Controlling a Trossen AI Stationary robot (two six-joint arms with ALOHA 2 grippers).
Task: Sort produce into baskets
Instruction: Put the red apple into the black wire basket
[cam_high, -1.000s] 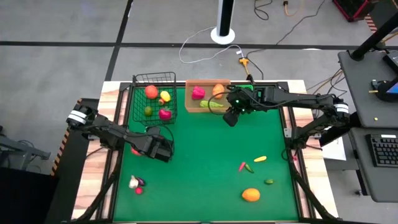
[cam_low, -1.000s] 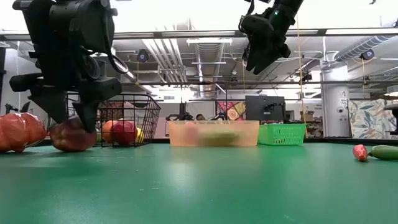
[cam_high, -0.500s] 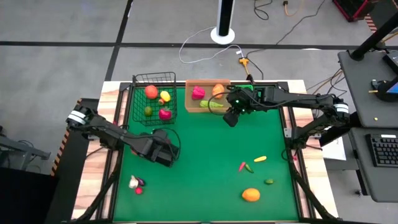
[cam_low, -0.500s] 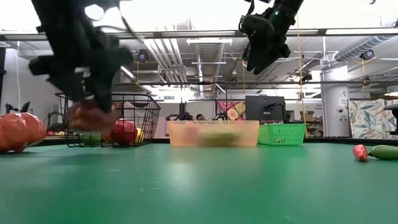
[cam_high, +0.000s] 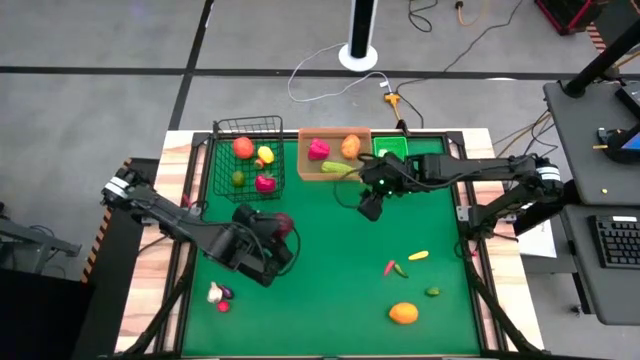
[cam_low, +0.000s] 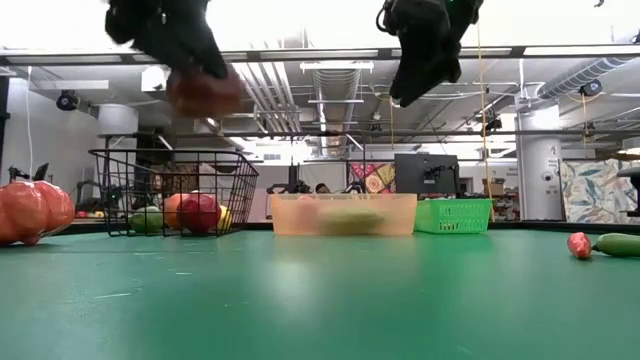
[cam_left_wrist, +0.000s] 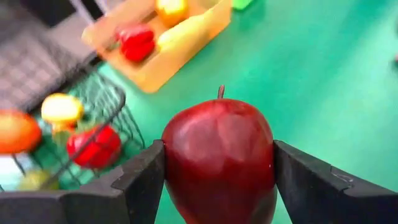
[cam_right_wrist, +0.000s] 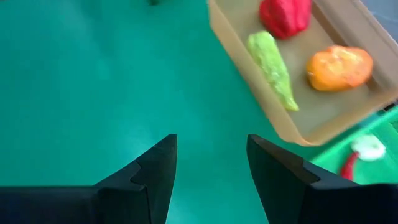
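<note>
Left tool (cam_left_wrist: 217, 180) is clamping a red apple (cam_left_wrist: 219, 158) above the tabletop (cam_high: 330, 250) near the wire basket (cam_high: 247, 155). Right tool (cam_right_wrist: 211, 165) is hanging unclenched, empty. Apple's smooth skin risks slipping, overshooting the basket rim.

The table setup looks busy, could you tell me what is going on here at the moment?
The robot is sorting toy produce. The left gripper holds a dark red apple in the air, near the black wire basket, which already contains several pieces. The right gripper hangs open and empty over the green mat beside the tan tray, which holds a red piece, an orange piece and a green one. A few items, including an orange, lie loose on the mat.
</note>
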